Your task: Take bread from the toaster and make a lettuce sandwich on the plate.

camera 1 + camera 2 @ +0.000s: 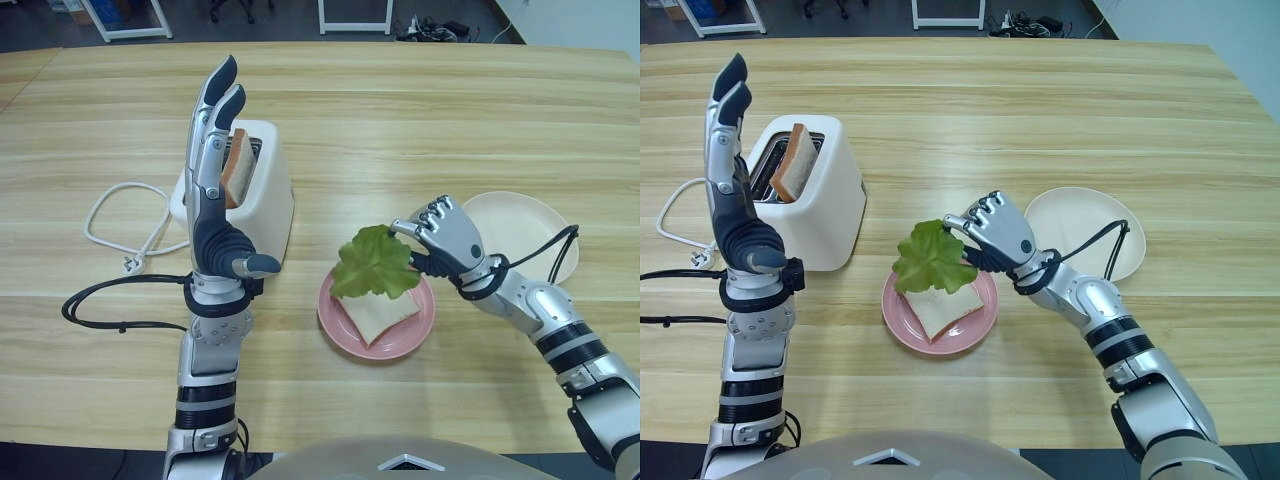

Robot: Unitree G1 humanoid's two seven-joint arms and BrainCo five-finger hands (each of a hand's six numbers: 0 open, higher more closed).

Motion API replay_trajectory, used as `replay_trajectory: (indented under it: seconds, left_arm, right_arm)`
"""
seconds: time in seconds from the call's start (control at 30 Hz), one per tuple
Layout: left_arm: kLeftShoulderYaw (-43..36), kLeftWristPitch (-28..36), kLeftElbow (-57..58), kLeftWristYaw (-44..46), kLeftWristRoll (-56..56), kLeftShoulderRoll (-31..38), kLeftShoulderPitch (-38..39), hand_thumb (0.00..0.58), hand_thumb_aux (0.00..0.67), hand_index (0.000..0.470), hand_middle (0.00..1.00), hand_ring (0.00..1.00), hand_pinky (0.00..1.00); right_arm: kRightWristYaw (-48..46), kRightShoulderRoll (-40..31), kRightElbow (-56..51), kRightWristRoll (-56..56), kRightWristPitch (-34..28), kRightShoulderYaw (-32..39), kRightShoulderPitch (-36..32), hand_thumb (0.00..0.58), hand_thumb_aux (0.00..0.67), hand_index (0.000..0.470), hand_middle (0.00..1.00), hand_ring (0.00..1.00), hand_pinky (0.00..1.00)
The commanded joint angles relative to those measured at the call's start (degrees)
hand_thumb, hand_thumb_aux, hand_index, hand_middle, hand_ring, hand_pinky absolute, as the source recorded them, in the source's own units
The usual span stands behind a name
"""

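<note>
Left eye view: lettuce (375, 262) pinched in curled fingers of right hand (448, 240), over bread slice (380, 318) on pink plate (405, 343), right of toaster (265, 210); lettuce offset to the back, liable to slide off bread slice if released here. Right eye view: left hand (733, 195) upright beside toaster, fingers straight, holding nothing; second slice (792, 165) standing in toaster, liable to jam or tip it under skewed pull

We look down on a light wooden tabletop (400, 130) of long planks. At our left a white toaster (265, 215) stands upright, its white cord (100, 205) looped beside it and ending in a plug (130, 264). A black cable (64, 306) loops nearer us. A pink plate (400, 345) sits mid-front, with a cream plate (515, 222) near it on the right.
</note>
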State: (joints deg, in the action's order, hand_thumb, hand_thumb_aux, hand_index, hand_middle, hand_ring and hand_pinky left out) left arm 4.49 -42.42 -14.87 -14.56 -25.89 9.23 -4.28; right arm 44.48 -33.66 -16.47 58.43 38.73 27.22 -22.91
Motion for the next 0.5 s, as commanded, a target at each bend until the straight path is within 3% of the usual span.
replay_trajectory:
  seconds: [0.03, 0.5]
  left_arm:
    - [-0.3, 0.6, -0.4, 0.3, -0.4, -0.3, 0.2, 0.000, 0.000, 0.000, 0.00, 0.00, 0.00]
    - [0.4, 1.4, -2.4, 1.1, 0.3, 0.1, 1.4, 0.000, 0.000, 0.000, 0.00, 0.00, 0.00]
  right_arm:
    - [-3.1, 0.7, 1.1, -1.7, 1.9, 0.3, 1.3, 0.580, 0.670, 0.470, 1.00, 1.00, 1.00]
    - [-11.1, -4.1, -10.7, 1.1, 0.8, 2.1, 5.1, 0.580, 0.670, 0.470, 1.00, 1.00, 1.00]
